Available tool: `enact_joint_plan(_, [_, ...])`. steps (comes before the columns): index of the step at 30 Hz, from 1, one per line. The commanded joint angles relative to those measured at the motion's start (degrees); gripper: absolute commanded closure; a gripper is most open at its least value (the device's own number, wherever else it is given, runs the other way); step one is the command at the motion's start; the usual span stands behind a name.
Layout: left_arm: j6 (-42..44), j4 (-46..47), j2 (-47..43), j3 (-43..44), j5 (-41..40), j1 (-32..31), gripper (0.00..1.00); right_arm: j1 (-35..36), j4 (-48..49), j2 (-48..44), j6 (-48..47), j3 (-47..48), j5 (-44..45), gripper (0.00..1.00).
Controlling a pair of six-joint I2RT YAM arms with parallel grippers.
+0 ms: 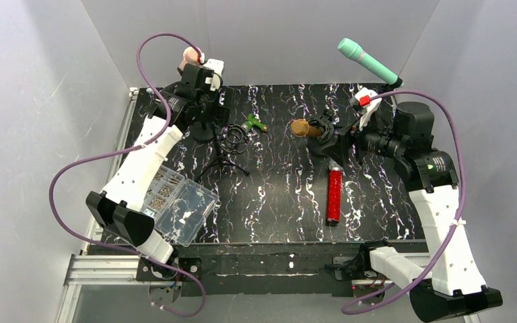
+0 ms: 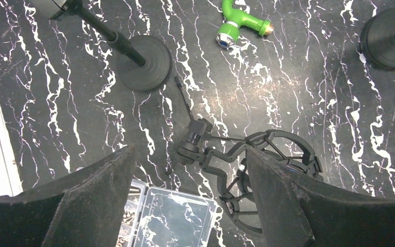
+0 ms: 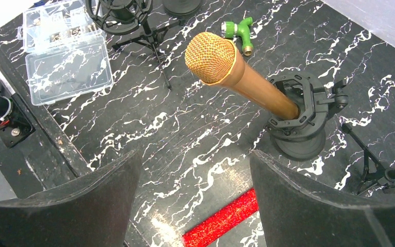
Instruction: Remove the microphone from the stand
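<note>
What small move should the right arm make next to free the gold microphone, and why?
Probably ease the open right gripper forward until it straddles the gold microphone above the stand clip. The jaws stand open and empty, and the microphone sits tilted in the clip, apart from them.

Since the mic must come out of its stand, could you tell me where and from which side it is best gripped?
Grip the mic on the bare stretch between its mesh head and the clip, jaws across it, coming from above on the head side. It tilts up out of the clip, so that stretch is free. The right end effector is open.
</note>
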Motion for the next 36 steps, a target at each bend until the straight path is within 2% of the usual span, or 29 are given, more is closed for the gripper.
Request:
enact_joint_plan(1, [0.9,-0.2,0.0,-2.0,-2.4,0.7,0.22,0.3,2.4,-0.8,0.4,-0.5,0.2,0.15])
enact_joint_plan(13, [1.3,1.7,-1.8,-10.5,-1.7,1.5,0.38,0.3,2.3,-1.3,0.4,-0.9,-0.1,0.15])
enact_joint_plan(22, [-0.3,1.7,-2.5,-13.0,-0.8,2.1,0.66,0.3,2.5,-1.0,0.6,-1.4,-0.6,0.15])
enact_joint_plan(30, [-2.3,1.6,-3.1,-15.5,-1.5,2.3,1.0,0.3,2.7,-1.7,0.7,-2.5,-0.4,0.15])
enact_joint_plan(36, [-3.6,3.1,-4.2,-20.0,-1.6,2.3,1.0,0.3,2.6,-2.2,0.6,-2.9,-0.2,0.15])
